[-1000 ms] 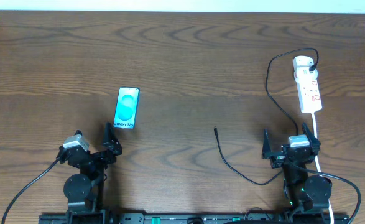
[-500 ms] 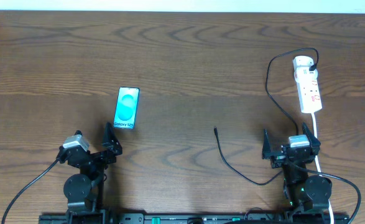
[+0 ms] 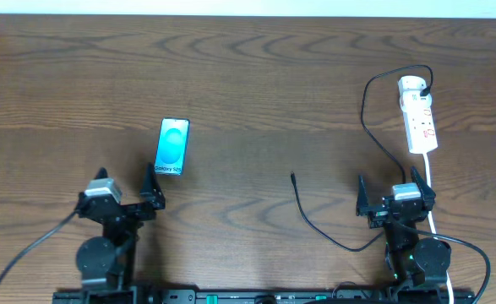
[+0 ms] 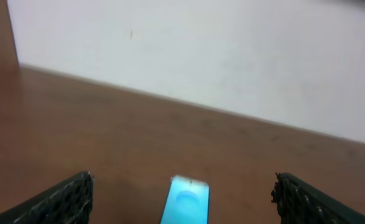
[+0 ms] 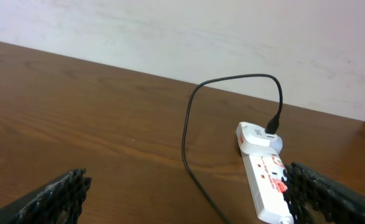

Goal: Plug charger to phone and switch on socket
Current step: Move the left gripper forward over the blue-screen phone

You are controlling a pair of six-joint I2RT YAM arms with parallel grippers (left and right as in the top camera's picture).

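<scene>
**Both arms low at near edge; fingers spread, nothing gripped; charger not in phone.**

Overhead: phone (image 3: pixel 172 147) flat on counter (image 3: pixel 248 67), screen up, just ahead of L fingers (image 3: pixel 153 187). Socket (image 3: pixel 418 118) far right, ahead of R fingers (image 3: pixel 362 201). Charger (image 3: pixel 363 114) plugged at socket's far end, loops back past R arm. Its free connector (image 3: pixel 293 178) lies on bare wood btwn arms, well apart from phone.
L wrist: fingers (image 4: pixel 58 200) wide apart, empty. Phone (image 4: pixel 185 200) low centre btwn them, untouched.
R wrist: fingers (image 5: pixel 51 199) wide apart, empty. Socket (image 5: pixel 269 186) ahead-right, charger (image 5: pixel 185 134) curving into it. Switch positions: can't tell.
</scene>
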